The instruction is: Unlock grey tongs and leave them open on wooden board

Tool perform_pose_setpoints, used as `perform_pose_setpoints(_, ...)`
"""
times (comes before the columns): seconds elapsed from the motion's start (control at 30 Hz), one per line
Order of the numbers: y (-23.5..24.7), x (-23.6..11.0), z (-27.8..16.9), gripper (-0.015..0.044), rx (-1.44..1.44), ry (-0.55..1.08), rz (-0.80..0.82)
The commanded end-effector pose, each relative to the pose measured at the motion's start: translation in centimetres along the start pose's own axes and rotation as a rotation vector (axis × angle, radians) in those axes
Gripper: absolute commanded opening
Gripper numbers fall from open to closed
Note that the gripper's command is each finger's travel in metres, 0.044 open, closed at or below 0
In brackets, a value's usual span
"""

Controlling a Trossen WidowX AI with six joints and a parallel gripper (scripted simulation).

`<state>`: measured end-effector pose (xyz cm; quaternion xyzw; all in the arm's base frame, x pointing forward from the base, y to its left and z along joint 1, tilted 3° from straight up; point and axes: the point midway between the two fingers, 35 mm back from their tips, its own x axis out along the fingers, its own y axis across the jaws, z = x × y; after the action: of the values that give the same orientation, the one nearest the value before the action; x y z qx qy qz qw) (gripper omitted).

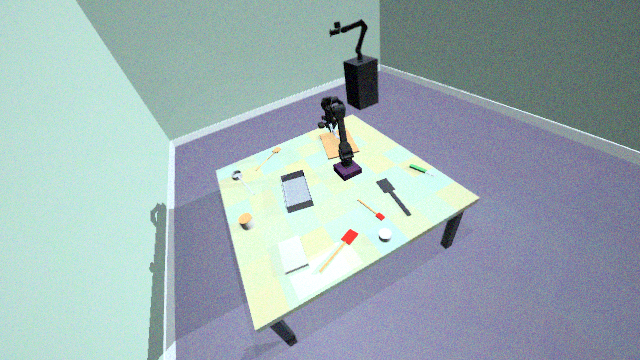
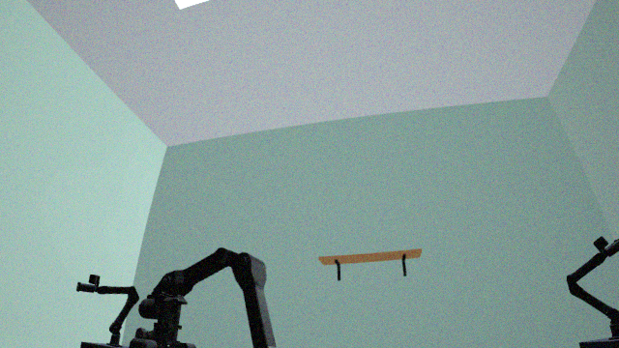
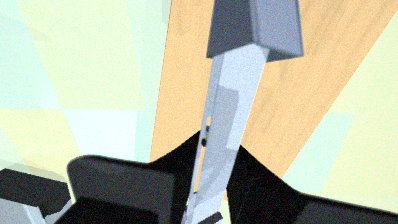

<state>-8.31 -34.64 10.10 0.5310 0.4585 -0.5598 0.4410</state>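
The grey tongs (image 3: 231, 100) fill the middle of the wrist view, with a dark grey block at their far end; their two arms lie close together with a thin slit between. My gripper (image 3: 213, 137) is shut on the tongs, and its black fingers press on both sides. The wooden board (image 3: 184, 75) (image 1: 332, 150) lies below the tongs, which are held above it. In the top view the arm hangs over the board's back part, and the tongs are only a small pale shape. Whether the lock is engaged cannot be seen. The exterior view shows only upper arm parts.
The roasting tin (image 1: 299, 206) (image 3: 35, 189) stands left of the arm's base with nothing across it. A wooden spatula (image 1: 268, 159) and a ladle (image 1: 237, 175) lie at the back left. A black turner (image 1: 398, 199) and a green-handled tool (image 1: 418, 169) lie to the right.
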Motion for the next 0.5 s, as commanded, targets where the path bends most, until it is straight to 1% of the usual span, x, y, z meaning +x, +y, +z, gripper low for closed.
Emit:
perform_pose_setpoints(0.0, -2.63, -0.08, -0.53, -0.015, 0.078, -0.002, -0.007)
perform_pose_setpoints(0.1, -3.51, -0.07, -0.72, -0.015, 0.103, -0.002, -0.008)
perform_pose_setpoints(0.3, -3.51, -0.08, -0.71, -0.015, 0.103, -0.005, -0.008)
perform_pose_setpoints(0.47, -3.52, -0.31, -0.54, -0.015, 0.105, -0.07, -0.009)
